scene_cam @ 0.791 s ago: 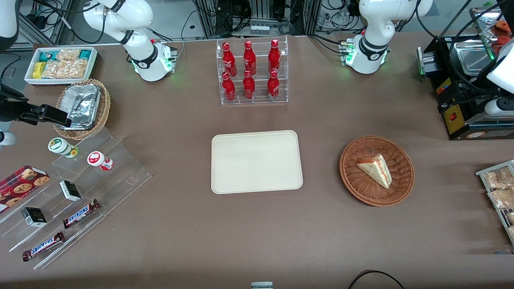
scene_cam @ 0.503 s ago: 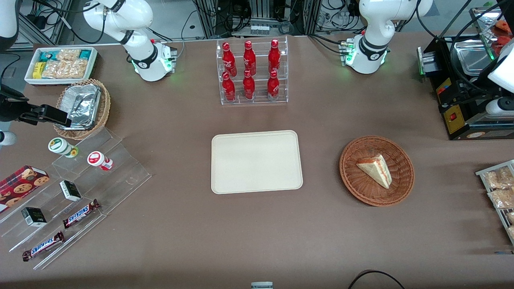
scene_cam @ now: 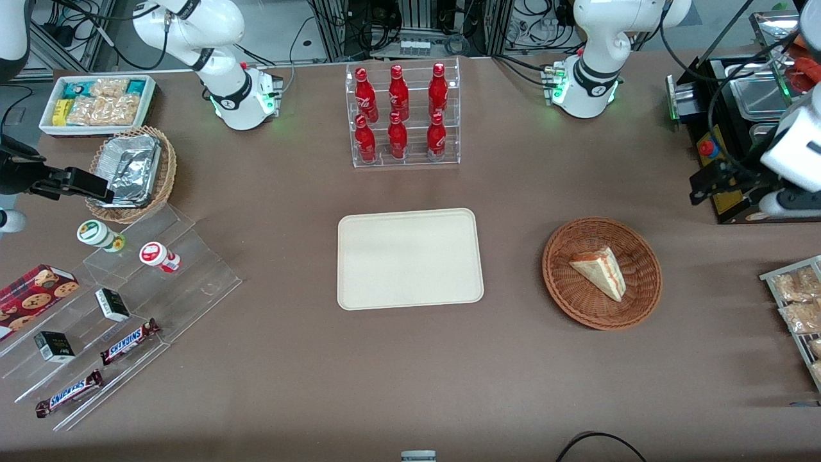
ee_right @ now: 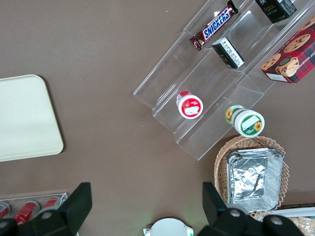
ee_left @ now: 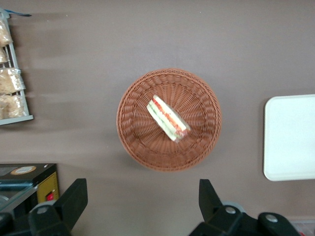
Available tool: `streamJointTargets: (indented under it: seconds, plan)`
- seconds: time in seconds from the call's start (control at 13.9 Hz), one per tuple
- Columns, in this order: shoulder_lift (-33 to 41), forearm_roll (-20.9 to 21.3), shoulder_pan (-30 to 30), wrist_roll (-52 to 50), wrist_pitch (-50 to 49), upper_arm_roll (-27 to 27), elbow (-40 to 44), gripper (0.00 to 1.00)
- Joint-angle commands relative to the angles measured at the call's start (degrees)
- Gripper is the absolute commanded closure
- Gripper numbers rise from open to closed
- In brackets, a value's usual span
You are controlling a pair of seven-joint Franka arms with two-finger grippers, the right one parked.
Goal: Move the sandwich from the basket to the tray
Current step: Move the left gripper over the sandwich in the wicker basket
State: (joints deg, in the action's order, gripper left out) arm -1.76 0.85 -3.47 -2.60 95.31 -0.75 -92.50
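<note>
The sandwich [scene_cam: 600, 272], a wrapped white wedge with red and green filling, lies in the round reddish-brown wicker basket [scene_cam: 564, 289]. The left wrist view looks down on the sandwich [ee_left: 168, 118] in the basket [ee_left: 135, 132]. The cream tray [scene_cam: 410, 258] lies bare beside the basket, toward the parked arm's end; its edge shows as tray [ee_left: 290, 137]. My left gripper [scene_cam: 705, 183] hangs high over the table, farther from the front camera than the basket and toward the working arm's end. The gripper [ee_left: 142, 189] is open, with only bare table between its fingers.
A clear rack of red bottles [scene_cam: 401, 115] stands farther back than the tray. A black appliance [scene_cam: 737, 186] sits by my gripper. A wire rack of snack packets [scene_cam: 798, 301] lies at the working arm's end. Clear steps with snacks [scene_cam: 128, 308] and a foil-tray basket [scene_cam: 131, 173] are at the parked arm's end.
My left arm has swung in from the table's end toward the basket, and its dark gripper now shows in front of the black appliance. Sandwich, basket and tray have not moved.
</note>
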Motion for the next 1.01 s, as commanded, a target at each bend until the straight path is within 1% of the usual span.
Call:
streamJointTargets:
  seconds: [0.0, 0.29, 0.43, 0.58, 0.93]
  plan:
    - [0.0, -0.5, -0.66, -2.93, 5.4, 0.48, -5.39, 0.0]
    - [1.84, -0.41, -1.45, -5.22, 13.13, 0.57, -14.44, 0.0]
    - [2.38, -0.23, -1.45, -8.28, 15.95, 0.57, -19.01, 0.0]
    - [2.9, -0.15, -1.8, -10.57, 21.64, 0.84, -23.41, 0.0]
    - [2.47, -0.15, -1.98, -23.92, 34.04, 1.72, -32.2, 0.0]
